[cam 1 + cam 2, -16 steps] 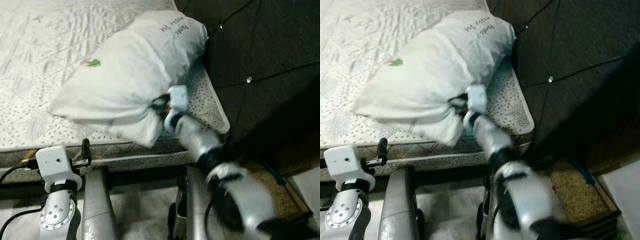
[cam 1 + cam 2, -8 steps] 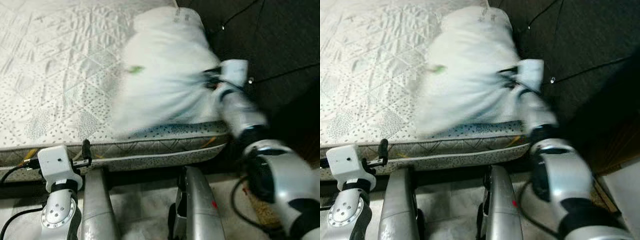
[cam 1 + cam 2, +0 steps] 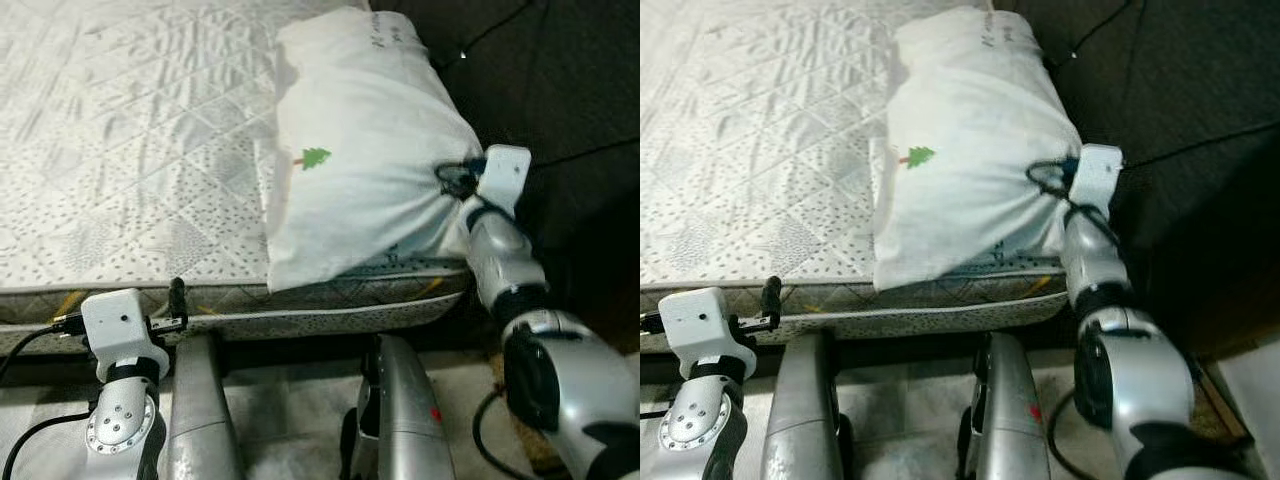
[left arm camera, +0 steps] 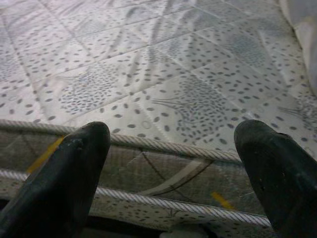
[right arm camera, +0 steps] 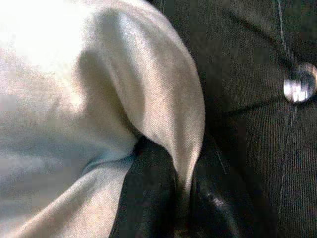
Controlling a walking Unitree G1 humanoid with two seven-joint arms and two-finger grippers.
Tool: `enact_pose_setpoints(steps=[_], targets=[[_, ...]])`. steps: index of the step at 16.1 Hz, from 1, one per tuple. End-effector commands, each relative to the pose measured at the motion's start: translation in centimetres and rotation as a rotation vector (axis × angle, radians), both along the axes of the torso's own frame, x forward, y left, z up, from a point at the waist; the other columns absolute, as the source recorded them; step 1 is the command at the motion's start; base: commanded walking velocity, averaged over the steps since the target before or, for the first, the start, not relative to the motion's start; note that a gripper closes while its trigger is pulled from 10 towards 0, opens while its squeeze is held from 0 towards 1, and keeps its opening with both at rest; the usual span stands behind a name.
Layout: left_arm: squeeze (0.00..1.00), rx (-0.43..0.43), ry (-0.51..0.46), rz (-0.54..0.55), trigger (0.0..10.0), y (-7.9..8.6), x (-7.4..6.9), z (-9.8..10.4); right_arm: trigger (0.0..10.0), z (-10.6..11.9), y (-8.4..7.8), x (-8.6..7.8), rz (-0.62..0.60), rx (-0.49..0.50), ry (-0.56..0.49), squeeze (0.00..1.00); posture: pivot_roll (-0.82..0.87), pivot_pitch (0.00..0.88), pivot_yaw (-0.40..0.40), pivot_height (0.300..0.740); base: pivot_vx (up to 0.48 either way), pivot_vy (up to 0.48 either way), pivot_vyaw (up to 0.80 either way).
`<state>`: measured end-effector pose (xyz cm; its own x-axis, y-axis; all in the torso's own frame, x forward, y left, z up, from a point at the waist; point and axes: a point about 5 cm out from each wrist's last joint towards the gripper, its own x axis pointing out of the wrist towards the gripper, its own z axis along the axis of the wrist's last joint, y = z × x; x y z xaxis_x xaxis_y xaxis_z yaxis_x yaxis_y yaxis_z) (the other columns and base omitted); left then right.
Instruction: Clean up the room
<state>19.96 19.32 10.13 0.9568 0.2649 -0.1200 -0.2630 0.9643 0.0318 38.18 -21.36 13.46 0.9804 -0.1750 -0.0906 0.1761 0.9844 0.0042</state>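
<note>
Quilted white mattress (image 3: 130,150) with a grey speckled pattern and corded edge runs from 9 to 12 o'clock. Dark tufted headboard (image 3: 560,90) with shiny buttons (image 5: 299,82) stands at 1 to 3 o'clock. Pale tiled floor (image 3: 290,400) lies at 6 o'clock.

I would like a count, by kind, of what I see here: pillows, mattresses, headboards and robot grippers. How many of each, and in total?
White pillow with a small green tree print: 1
White quilted mattress with grey dotted pattern: 1
Dark tufted headboard with shiny buttons: 1
Robot grippers: 2, the left gripper and the right gripper
Total: 5
</note>
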Motion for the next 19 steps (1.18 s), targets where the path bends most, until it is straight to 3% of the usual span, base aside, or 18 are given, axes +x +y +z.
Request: enact_pose_setpoints(steps=[1,4,6,10,12,14,16,19], targets=[[0.0,0.006,0.019,0.002,10.0,0.0,-0.2,-0.4,0.0,0.6,-1.4,-0.4,-0.044,-0.022,-0.057,0.0,0.1,0.08,-0.091,0.523,0.0,0.0,0.0],[0.0,0.005,0.021,0.0,10.0,0.1,-0.2,-0.4,0.0,-1.5,-0.1,-1.6,-0.004,-0.012,-0.041,0.0,0.1,0.076,-0.09,0.523,0.0,0.0,0.0],[0.0,0.007,0.017,-0.009,10.0,0.1,0.0,-0.3,0.0,-3.6,2.5,-3.1,0.066,0.02,-0.009,0.0,0.09,0.088,-0.084,0.523,0.0,0.0,0.0],[0.0,0.008,0.014,-0.006,10.0,0.2,0.1,-0.3,0.0,-4.0,4.8,-4.2,0.2,0.001,-0.025,0.0,0.1,0.084,-0.08,0.523,0.0,0.0,0.0],[0.0,0.008,0.013,-0.006,10.0,0.2,0.1,-0.2,0.0,-4.4,4.8,-4.2,0.195,0.013,0.004,0.0,0.1,0.084,-0.08,0.523,0.0,0.0,0.0],[0.0,0.009,0.009,-0.005,10.0,0.3,0.2,-0.2,0.0,-2.6,4.4,-2.9,0.178,-0.02,-0.044,0.0,0.1,0.081,-0.073,0.523,0.0,0.0,0.0],[0.0,0.012,0.007,-0.004,10.0,0.2,0.2,-0.2,0.0,1.0,1.9,-0.6,0.057,-0.054,-0.106,0.0,0.1,0.077,-0.073,0.523,0.0,0.0,0.0],[0.0,0.012,0.0,-0.005,10.0,0.2,0.2,-0.1,0.0,2.9,-1.4,0.0,-0.06,-0.085,-0.114,0.0,0.1,0.076,-0.078,0.523,0.0,0.0,0.0]])
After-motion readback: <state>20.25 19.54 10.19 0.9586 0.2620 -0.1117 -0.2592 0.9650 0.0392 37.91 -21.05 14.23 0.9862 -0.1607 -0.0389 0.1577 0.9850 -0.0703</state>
